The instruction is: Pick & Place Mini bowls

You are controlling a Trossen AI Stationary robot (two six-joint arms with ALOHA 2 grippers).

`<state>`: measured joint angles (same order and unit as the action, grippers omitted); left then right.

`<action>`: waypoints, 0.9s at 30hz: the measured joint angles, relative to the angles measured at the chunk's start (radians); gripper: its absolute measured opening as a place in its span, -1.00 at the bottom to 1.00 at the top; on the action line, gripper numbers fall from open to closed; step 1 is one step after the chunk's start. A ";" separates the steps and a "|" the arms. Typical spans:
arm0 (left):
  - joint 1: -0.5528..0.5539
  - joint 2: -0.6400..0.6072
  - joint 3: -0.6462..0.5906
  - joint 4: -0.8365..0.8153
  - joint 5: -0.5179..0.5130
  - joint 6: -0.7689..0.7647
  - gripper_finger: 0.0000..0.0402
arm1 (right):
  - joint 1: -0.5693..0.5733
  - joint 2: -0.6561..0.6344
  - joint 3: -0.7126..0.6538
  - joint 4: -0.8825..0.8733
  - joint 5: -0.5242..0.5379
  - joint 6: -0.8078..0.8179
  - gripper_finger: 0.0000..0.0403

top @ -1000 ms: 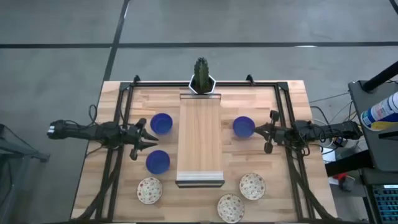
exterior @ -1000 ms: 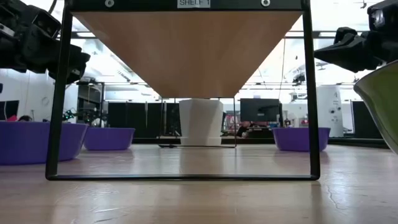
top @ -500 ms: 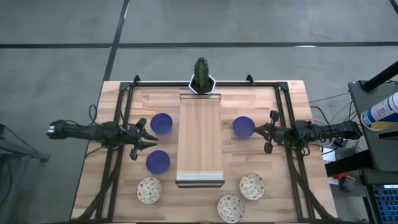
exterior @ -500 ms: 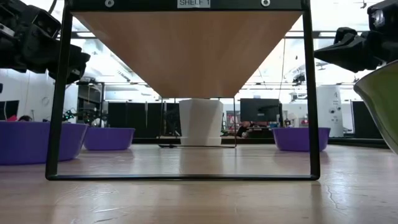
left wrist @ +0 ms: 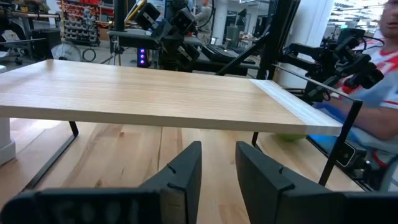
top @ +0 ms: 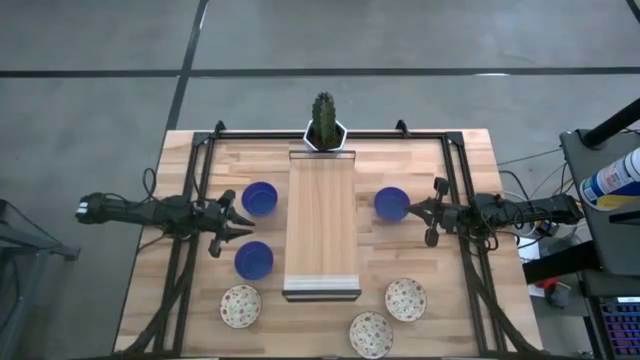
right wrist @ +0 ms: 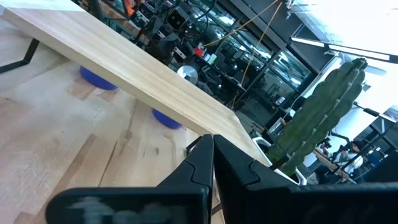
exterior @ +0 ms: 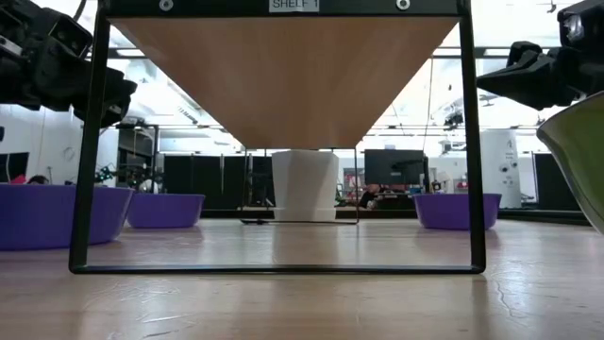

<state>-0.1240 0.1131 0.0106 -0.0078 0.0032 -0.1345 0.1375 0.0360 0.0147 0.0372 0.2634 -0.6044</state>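
Three cobalt blue mini bowls stand on the table: two left of the shelf (top: 260,197) (top: 253,259) and one right of it (top: 391,203). Three cream speckled bowls sit along the near edge (top: 240,305) (top: 371,333) (top: 405,298). My left gripper (top: 238,222) (left wrist: 217,171) hovers open between the two left blue bowls and points at the shelf. My right gripper (top: 412,209) (right wrist: 210,155) is shut and hangs just right of the right blue bowl. In the low view both grippers (exterior: 57,57) (exterior: 533,74) are well above the table top.
A long wooden shelf board (top: 322,220) on a black metal frame (exterior: 94,142) runs down the table's middle. A white hexagonal pot with a cactus (top: 325,125) stands at its far end. Black frame rails (top: 195,180) (top: 455,180) border both sides. Bare wood lies under the shelf.
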 joint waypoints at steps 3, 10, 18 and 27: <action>0.000 0.000 0.000 0.000 0.000 0.000 -0.49 | 0.000 0.000 0.000 0.000 0.000 0.000 -0.96; 0.000 0.000 0.000 0.000 0.000 0.000 -0.49 | 0.000 0.000 0.000 0.000 0.000 0.001 -0.96; 0.000 0.000 0.000 0.000 0.000 0.000 -0.49 | 0.000 0.000 0.000 0.021 0.051 -0.362 -0.96; 0.000 0.000 0.000 0.000 0.000 0.000 -0.49 | 0.000 0.000 0.000 0.028 0.016 -0.443 -0.96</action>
<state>-0.1238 0.1127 0.0105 -0.0075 0.0032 -0.1345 0.1375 0.0360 0.0147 0.0649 0.2798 -1.0472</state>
